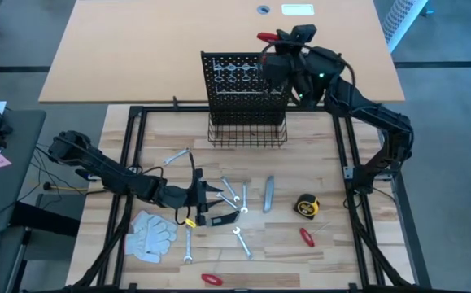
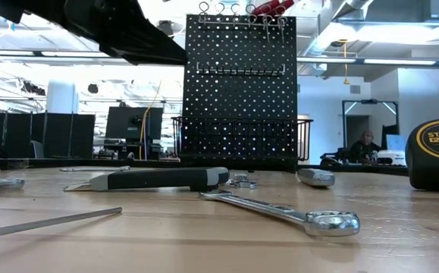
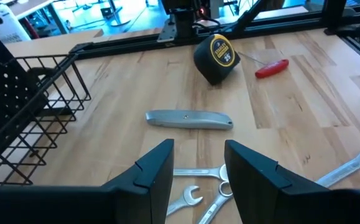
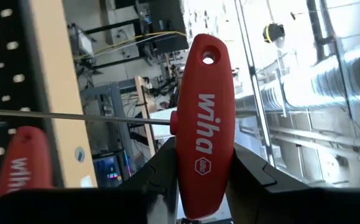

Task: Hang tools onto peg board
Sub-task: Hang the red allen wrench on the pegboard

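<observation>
The peg board (image 1: 243, 85) stands upright at the table's far side, with a wire basket (image 1: 247, 134) along its base. My right gripper (image 1: 279, 45) is at the board's top right corner, shut on a red T-handle key (image 4: 204, 124). A second red handle (image 4: 21, 165) shows by the board. My left gripper (image 3: 198, 168) hovers open above several silver wrenches (image 1: 233, 195) lying flat on the table. Beyond its fingers lie the grey utility knife (image 3: 189, 119), the tape measure (image 3: 217, 57) and a red-handled tool (image 3: 272, 68). My right gripper pinches the red T-handle by its lower half (image 4: 201, 180) between its two fingers. The handle's end with the hole (image 4: 208, 57) sticks out past the fingertips. The thin shaft (image 4: 74, 116) runs sideways from the handle toward the board. The tool is high above the table, and the fingers point level.
White gloves (image 1: 152, 234) lie near the left front. A black-handled tool (image 2: 158, 179) and a long wrench (image 2: 280, 212) lie near the low camera. More red-handled tools (image 1: 307, 237) (image 1: 211, 278) lie toward the front. A person (image 2: 367, 144) sits far behind the table.
</observation>
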Motion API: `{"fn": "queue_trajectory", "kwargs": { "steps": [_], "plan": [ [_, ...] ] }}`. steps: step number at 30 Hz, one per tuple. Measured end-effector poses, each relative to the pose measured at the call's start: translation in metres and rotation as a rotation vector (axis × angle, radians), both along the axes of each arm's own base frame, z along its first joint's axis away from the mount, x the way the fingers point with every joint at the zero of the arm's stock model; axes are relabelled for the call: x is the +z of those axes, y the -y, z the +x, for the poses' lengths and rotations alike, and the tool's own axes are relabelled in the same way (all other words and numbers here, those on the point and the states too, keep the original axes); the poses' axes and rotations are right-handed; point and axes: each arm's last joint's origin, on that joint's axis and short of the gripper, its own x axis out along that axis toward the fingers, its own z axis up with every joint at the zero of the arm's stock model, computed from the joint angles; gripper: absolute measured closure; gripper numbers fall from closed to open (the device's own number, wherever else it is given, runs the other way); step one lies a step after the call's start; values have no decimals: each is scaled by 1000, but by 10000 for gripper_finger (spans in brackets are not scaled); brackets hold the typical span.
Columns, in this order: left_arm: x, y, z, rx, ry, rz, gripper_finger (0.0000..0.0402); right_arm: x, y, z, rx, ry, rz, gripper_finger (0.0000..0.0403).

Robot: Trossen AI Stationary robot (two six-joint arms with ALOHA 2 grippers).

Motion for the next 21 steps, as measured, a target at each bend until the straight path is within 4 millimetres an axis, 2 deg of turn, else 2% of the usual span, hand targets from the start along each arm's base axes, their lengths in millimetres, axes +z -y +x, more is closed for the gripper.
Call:
{"fn": "queue_trajectory", "kwargs": {
  "steps": [6,9,12,15,21],
  "plan": [
    [0,0,0,2,1,-7,263,13,2,-9,5,41,-14,305],
    [0,0,0,1,1,-8,263,9,9,-11,-15,12,17,305],
    [0,1,0,-23,-1,-16,263,-5,17,-12,6,-28,97,305],
    [0,1,0,-25,-2,-17,263,-12,23,-11,41,-6,159,305],
    [0,1,0,-25,-2,-15,263,-7,24,-10,79,45,135,305]
  ]
}}
